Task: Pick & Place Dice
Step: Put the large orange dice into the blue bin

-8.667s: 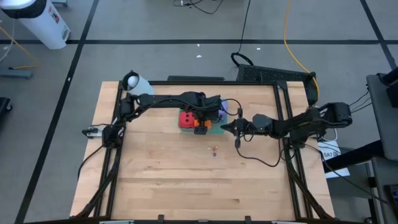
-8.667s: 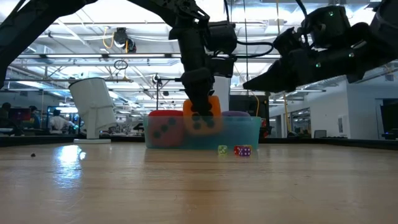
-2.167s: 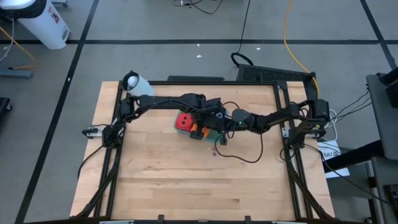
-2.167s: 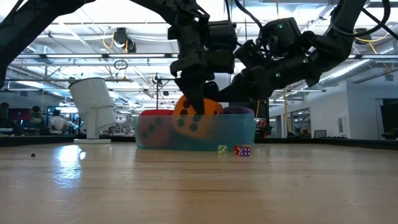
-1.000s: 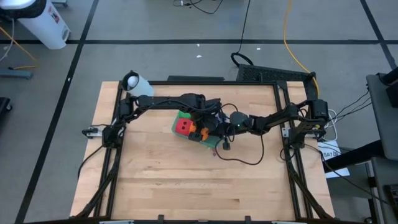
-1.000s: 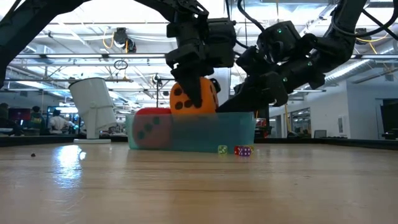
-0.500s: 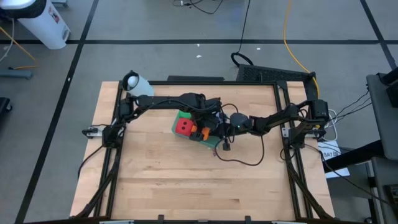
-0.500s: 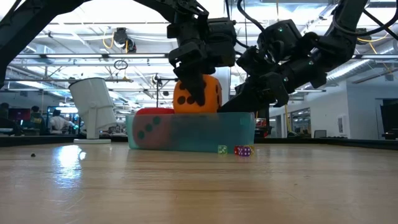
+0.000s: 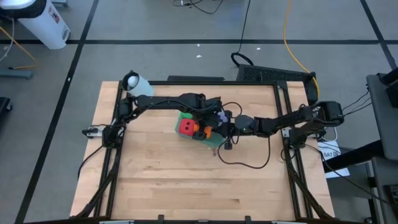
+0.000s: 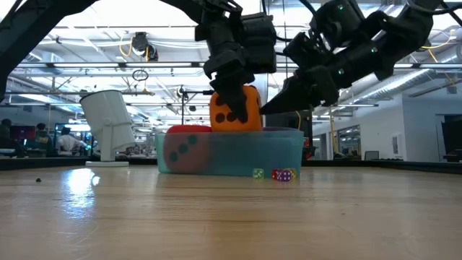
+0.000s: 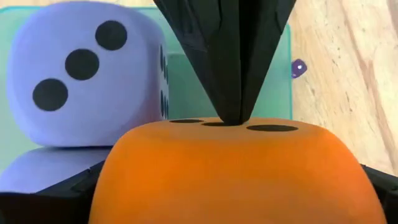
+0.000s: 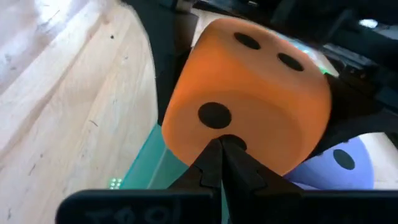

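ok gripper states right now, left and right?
Left gripper: holding the orange die above the teal bin.
Right gripper: closed, empty, its tip against the orange die.

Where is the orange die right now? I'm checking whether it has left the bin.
The orange die is held in the left hand, lifted just above the teal bin near the table's middle, with the red die beside it and the shut right hand close by.
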`<action>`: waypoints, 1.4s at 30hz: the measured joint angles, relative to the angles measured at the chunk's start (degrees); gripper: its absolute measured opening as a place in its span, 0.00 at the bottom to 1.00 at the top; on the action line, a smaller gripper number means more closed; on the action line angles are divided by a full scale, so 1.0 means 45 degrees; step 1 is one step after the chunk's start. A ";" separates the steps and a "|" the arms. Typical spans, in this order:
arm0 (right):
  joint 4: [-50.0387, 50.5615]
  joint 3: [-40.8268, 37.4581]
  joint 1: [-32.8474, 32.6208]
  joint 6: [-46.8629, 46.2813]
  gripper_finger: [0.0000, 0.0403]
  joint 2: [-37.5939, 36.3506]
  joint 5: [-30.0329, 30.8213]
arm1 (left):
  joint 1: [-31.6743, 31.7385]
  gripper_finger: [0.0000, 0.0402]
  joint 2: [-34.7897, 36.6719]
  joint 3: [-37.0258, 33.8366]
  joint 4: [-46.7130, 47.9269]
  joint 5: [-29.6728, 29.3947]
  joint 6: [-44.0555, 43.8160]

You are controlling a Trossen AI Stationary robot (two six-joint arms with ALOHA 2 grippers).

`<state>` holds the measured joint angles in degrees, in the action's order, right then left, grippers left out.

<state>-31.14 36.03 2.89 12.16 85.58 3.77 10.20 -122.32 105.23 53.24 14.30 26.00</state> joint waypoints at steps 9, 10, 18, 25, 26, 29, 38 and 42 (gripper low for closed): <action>0.0236 0.0000 -0.0491 0.0390 0.00 -0.0006 0.1651 | -0.0037 0.99 -0.0044 -0.0006 0.0085 0.0553 0.0763; 0.0332 0.0005 -0.0562 0.0413 0.00 -0.0020 0.1963 | -0.0034 0.99 -0.0043 -0.0006 0.0127 0.0662 0.0777; 0.1051 0.0019 -0.0762 0.0461 0.00 -0.0771 0.2270 | -0.0056 0.99 0.0516 -0.0025 0.0821 0.0655 0.1016; 0.1767 0.0012 -0.1093 0.0260 0.00 -0.2093 0.2246 | -0.0402 0.99 0.1512 -0.0025 0.0756 -0.0788 0.0798; 0.1787 0.0019 -0.1160 0.0194 0.00 -0.2270 0.2225 | -0.0482 0.99 0.1715 -0.0025 0.0814 -0.0850 0.0672; 0.2176 0.0015 -0.1359 0.0365 0.00 -0.2766 0.2214 | -0.0627 0.99 0.2380 -0.0025 0.0941 0.0021 0.0493; 0.2095 0.0019 -0.2208 0.1624 0.14 -0.2948 0.2257 | -0.0351 0.99 0.3832 -0.0006 -0.0062 0.4384 0.0423; 0.2070 0.0019 -0.2859 0.1326 0.27 -0.2948 0.4038 | -0.0346 0.99 0.3727 -0.0038 0.0499 0.2799 0.0207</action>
<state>-21.82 36.12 -9.97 18.13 72.31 21.95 8.64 -105.55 105.06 55.49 26.89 26.93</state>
